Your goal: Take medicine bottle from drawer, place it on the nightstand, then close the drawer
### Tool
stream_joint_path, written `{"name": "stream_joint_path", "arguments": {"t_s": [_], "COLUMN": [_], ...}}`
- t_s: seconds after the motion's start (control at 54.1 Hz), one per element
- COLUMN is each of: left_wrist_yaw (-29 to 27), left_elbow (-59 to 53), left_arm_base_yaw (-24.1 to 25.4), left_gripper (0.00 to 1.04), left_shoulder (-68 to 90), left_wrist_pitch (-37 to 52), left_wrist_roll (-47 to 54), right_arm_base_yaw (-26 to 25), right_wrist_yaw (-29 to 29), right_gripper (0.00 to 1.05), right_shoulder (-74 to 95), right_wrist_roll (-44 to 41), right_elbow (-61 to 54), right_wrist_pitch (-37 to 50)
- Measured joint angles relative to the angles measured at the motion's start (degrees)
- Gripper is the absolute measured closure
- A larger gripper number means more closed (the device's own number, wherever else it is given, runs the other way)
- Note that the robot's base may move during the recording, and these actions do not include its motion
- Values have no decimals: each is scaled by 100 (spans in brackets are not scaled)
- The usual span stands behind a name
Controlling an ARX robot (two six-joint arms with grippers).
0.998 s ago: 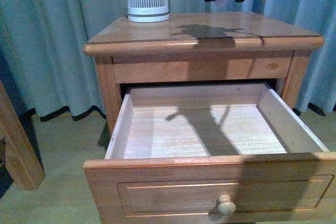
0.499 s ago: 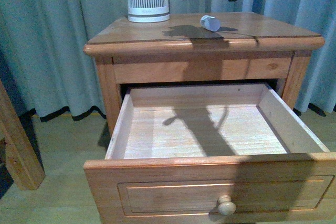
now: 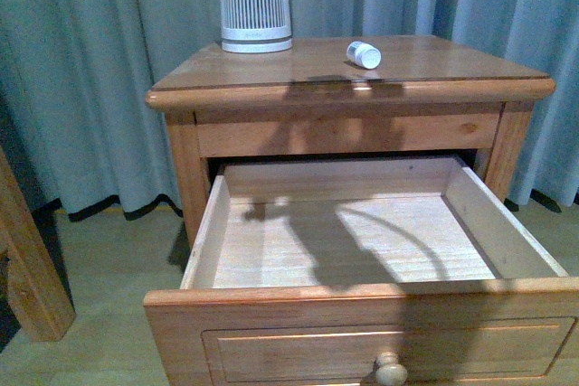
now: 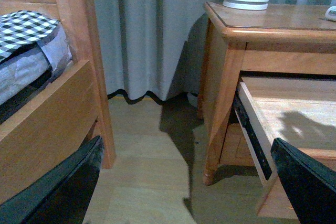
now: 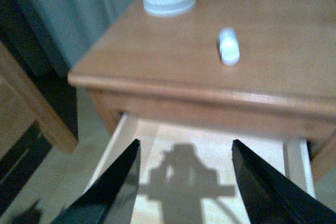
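Observation:
The medicine bottle (image 3: pixel 364 54) lies on its side on the nightstand (image 3: pixel 298 79) top, right of middle; it also shows in the right wrist view (image 5: pixel 229 46). The drawer (image 3: pixel 271 296) is pulled fully open and its pale interior is empty; its round knob (image 3: pixel 391 370) faces me. Neither arm shows in the front view. My right gripper (image 5: pixel 184 150) is open and empty, above the open drawer and short of the nightstand's front edge. My left gripper (image 4: pixel 186 161) is open and empty, low over the floor to the left of the nightstand (image 4: pixel 273 24).
A tall white ribbed cylinder device (image 3: pixel 255 2) stands at the back left of the nightstand top. Teal curtains (image 3: pixel 90 70) hang behind. A wooden bed frame (image 4: pixel 58 103) with checked bedding stands to the left, with bare floor (image 4: pixel 152 156) between it and the nightstand.
The right arm has left the front view, drawing back from above the nightstand top. The bottle, released earlier, stays on the top. The view has shifted slightly.

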Motion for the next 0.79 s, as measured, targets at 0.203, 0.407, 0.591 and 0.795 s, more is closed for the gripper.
{"name": "stream_joint_path", "arguments": {"t_s": [0.203,0.407,0.591,0.795], "left_wrist_yaw": [0,0,0,-2], "left_elbow": [0,0,0,0], "left_arm_base_yaw": [0,0,0,0], "left_gripper": [6,6,6,6], "left_shoulder": [0,0,0,0], "left_wrist_pitch": [0,0,0,0], "left_wrist_roll": [0,0,0,0], "right_arm_base_yaw": [446,505,81,-424], "right_wrist_yaw": [295,616,686,546], "right_gripper": [87,101,101,101], "right_shoulder": [-905,92,1784,3560], "right_wrist_roll": [654,505,-94,-1143], "right_elbow": [-2247,-3611,-3593,-2795], "right_wrist_pitch": [90,1906,3840,5241]}}
